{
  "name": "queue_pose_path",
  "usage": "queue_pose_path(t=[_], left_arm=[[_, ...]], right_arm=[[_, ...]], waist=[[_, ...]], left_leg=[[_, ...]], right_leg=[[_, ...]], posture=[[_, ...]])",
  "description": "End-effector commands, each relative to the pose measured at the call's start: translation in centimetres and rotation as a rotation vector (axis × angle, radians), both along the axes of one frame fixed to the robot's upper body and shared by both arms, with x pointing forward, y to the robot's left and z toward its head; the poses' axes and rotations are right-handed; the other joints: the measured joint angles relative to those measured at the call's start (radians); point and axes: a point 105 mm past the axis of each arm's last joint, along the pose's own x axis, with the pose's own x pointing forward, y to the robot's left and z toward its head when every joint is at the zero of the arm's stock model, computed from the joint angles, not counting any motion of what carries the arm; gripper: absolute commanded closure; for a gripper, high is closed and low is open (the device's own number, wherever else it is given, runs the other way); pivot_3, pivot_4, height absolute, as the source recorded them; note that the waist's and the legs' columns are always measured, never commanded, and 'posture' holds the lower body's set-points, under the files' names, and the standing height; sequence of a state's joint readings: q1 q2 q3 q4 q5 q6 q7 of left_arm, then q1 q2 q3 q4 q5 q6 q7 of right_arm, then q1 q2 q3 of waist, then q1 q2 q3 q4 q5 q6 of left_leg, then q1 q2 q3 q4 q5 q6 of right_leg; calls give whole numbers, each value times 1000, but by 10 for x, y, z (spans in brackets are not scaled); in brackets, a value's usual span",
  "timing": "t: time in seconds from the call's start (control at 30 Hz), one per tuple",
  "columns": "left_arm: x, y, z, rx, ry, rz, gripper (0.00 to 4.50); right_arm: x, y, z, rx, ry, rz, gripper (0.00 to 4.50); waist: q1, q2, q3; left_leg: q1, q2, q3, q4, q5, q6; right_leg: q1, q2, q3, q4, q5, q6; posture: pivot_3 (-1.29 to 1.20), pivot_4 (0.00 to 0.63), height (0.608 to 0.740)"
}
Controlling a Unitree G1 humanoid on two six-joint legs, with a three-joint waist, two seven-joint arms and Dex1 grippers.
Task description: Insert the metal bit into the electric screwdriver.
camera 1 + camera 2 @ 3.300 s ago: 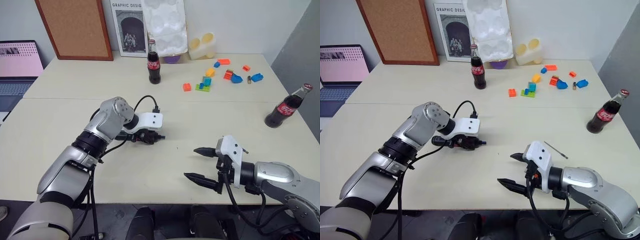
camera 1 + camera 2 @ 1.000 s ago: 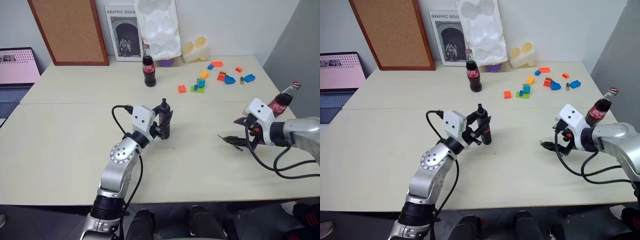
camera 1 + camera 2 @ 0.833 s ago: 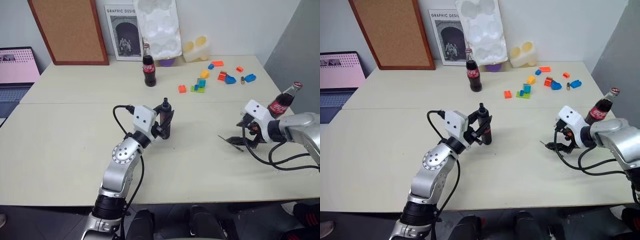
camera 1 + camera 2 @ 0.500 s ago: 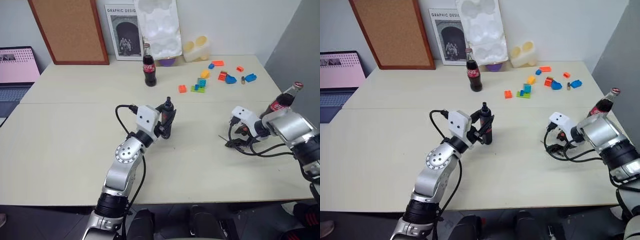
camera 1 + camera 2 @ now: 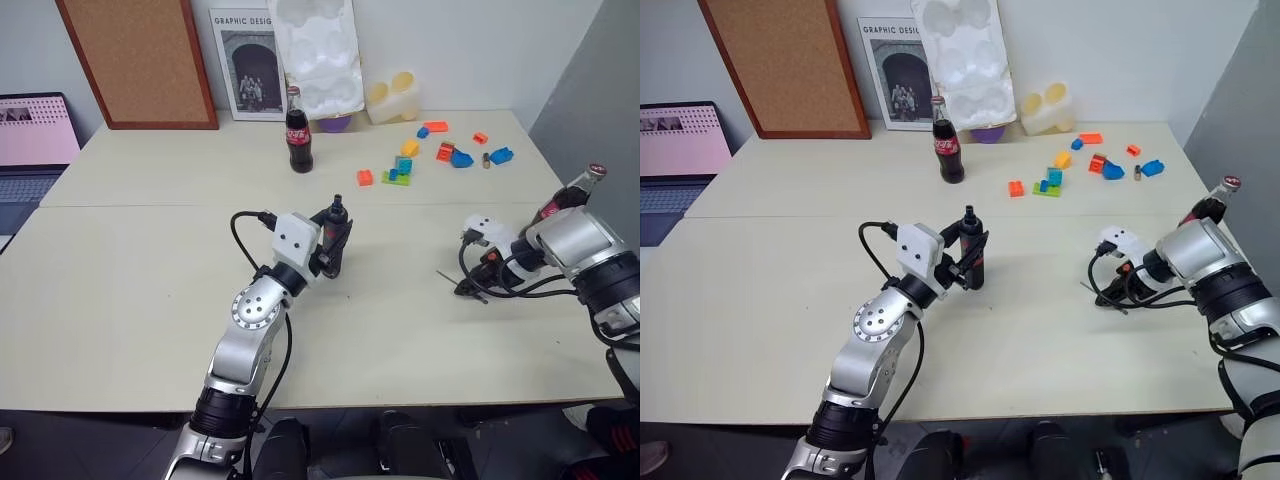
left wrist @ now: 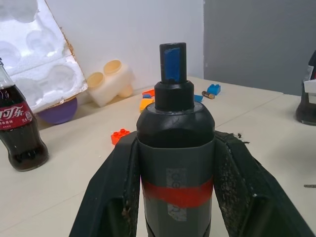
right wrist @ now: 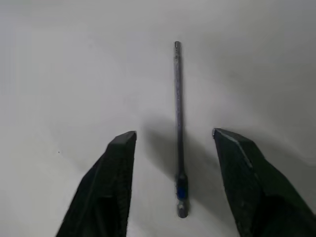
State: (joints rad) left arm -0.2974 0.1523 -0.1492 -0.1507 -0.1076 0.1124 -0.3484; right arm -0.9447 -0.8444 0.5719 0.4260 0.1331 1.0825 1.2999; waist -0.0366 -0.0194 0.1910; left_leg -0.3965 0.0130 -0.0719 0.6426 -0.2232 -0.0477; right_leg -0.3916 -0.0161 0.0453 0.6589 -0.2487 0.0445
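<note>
The electric screwdriver [image 5: 337,233], black with a red band and a bluish tip, stands upright over the middle of the table. My left gripper [image 5: 334,252] is shut on its body, and the left wrist view shows the screwdriver [image 6: 174,143] clamped between both fingers [image 6: 116,192]. The metal bit [image 7: 178,118], a thin dark rod, lies flat on the table at the right [image 5: 1103,297]. My right gripper [image 7: 175,135] points down over it, open, one finger on each side of the rod and neither touching it. From the head view, the right gripper [image 5: 470,288] sits at the bit's near end.
One cola bottle [image 5: 297,134] stands at the back centre, another [image 5: 572,196] at the table's right edge just behind my right arm. Toy bricks [image 5: 404,165] are scattered at the back right. White foam packing [image 5: 322,55], a corkboard [image 5: 140,62] and a laptop [image 5: 28,140] lie beyond.
My right gripper has tipped downward and sunk onto the bit, and its fingers have drawn closer together around it. The left arm has lifted the screwdriver higher.
</note>
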Motion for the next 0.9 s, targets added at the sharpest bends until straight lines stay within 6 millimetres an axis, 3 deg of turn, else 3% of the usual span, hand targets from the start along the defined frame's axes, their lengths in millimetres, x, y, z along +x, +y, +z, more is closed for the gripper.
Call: queue_pose_path(t=[0.03, 0.17, 0.27, 0.43, 0.7, 0.9], left_arm=[[4, 9, -10, 44, 14, 58, 2829], [3, 8, -8, 77, -19, 47, 2829], [2, 10, -9, 106, -29, 46, 2829], [4, 13, -6, 117, -41, 49, 2829], [0, 7, 10, 53, -40, -19, 2830], [2, -2, 22, 32, -49, -77, 2836]], right_arm=[[4, 8, 11, 25, -29, 16, 3083], [3, 6, 7, 12, -31, 15, 4159], [4, 3, 5, -7, -48, 18, 4500], [8, 0, 6, -21, -98, 19, 4500], [6, 8, 31, 66, -272, 58, 4500], [-11, 16, 36, 146, -388, 51, 4500]], waist=[[-1, 0, 0], [-2, 0, 0], [-4, 0, 0], [-8, 0, 0], [-13, 0, 0], [-4, 0, 0]], left_leg=[[0, 0, 0, 0, 0, 0], [0, 0, 0, 0, 0, 0], [0, 0, 0, 0, 0, 0], [0, 0, 0, 0, 0, 0], [-3, 0, 0, 0, 0, 0], [-6, -1, 0, -1, 0, 0]], right_leg=[[0, 0, 0, 0, 0, 0], [0, 0, 0, 0, 0, 0], [0, 0, 0, 0, 0, 0], [-1, 0, 0, 0, 0, 0], [-3, 0, 0, 0, 0, 0], [-5, 0, 0, 0, 0, 1]], posture=[[0, 150, 740], [0, 150, 740], [0, 150, 740], [0, 150, 740], [0, 150, 740], [0, 150, 740]])
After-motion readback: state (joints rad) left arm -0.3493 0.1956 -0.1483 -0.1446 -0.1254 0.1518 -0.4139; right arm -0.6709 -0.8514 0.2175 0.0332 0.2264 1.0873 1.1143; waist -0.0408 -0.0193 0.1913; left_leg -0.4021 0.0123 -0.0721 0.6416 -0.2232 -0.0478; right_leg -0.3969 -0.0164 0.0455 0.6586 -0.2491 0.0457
